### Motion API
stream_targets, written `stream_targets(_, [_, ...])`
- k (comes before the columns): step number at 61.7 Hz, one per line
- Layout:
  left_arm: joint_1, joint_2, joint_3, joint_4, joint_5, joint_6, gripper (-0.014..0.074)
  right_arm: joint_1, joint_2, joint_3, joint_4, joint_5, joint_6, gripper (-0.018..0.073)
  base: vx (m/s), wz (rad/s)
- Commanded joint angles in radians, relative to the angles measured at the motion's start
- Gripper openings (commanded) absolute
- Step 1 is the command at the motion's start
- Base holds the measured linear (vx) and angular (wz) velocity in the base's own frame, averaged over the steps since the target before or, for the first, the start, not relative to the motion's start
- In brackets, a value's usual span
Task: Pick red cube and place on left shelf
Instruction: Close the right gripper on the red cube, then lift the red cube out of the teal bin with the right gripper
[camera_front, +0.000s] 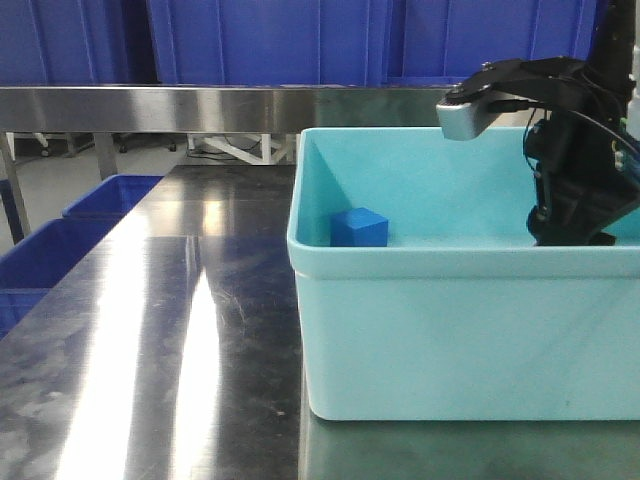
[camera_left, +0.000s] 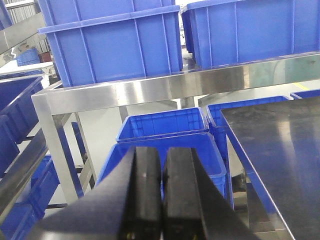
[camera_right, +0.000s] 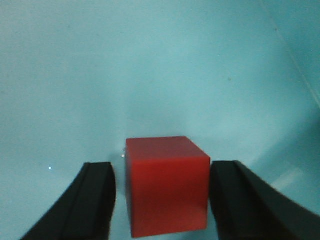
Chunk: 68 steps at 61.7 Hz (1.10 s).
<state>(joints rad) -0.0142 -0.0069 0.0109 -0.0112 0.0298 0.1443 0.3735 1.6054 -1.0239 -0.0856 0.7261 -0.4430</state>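
Observation:
The red cube (camera_right: 167, 185) rests on the pale turquoise floor of the bin, seen only in the right wrist view. My right gripper (camera_right: 164, 172) is open and lowered round it, one black finger on each side; a narrow gap shows on the left, while the right finger stands very close. From the front, the right gripper (camera_front: 575, 225) reaches down inside the bin and the cube is hidden behind the wall. My left gripper (camera_left: 161, 155) is shut on nothing, held off the table's left edge. The left shelf (camera_left: 150, 90) shows as a steel rail carrying large blue crates.
The turquoise bin (camera_front: 450, 262) stands on the steel worktable (camera_front: 150, 330) and also holds a blue cube (camera_front: 358, 227) near its left wall. Blue crates (camera_left: 165, 125) sit on the floor left of the table, below the shelf rail.

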Motion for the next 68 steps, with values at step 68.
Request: stream_targets(68, [-0.007,0.000,0.022,-0.005,-0.090,0.001,0.0106,-0.101,-0.703,0.184,0.062,-0.461,0.242,0.0066,0.00,-0.02])
